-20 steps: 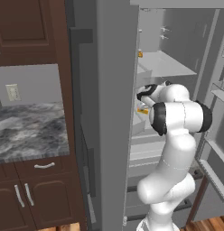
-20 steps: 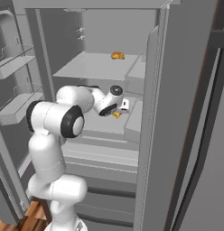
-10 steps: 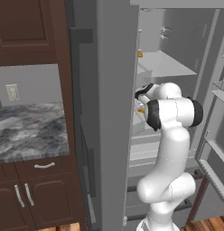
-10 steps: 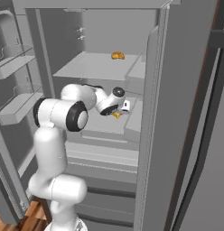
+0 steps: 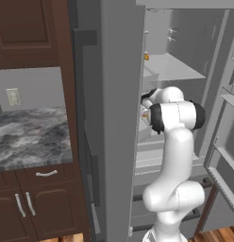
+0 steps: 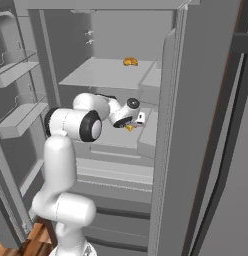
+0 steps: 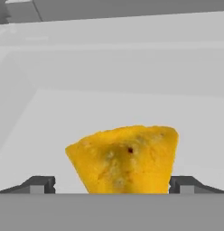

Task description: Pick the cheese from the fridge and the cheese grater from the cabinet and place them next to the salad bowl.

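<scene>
You have the cheese right in front of the hand: a yellow-orange wedge with its point down, lying on a pale grey shelf inside the fridge. In the hand view it sits between the two dark fingertips, which stand wide apart on either side of it; the wedge looks clear of both, though the bottom of it is cut off, so you cannot be sure of contact low down.

From the right base view you see the gripper reached into the open fridge at the middle shelf, with a small spot of orange just below the hand where the cheese lies. A second small orange item rests on the shelf above, toward the back, well apart from the gripper.

In the left base view the arm bends into the fridge past its grey side wall. Left of the fridge you have a dark brown cabinet above, a grey marbled counter below it, and brown drawer units with short handles underneath.
</scene>
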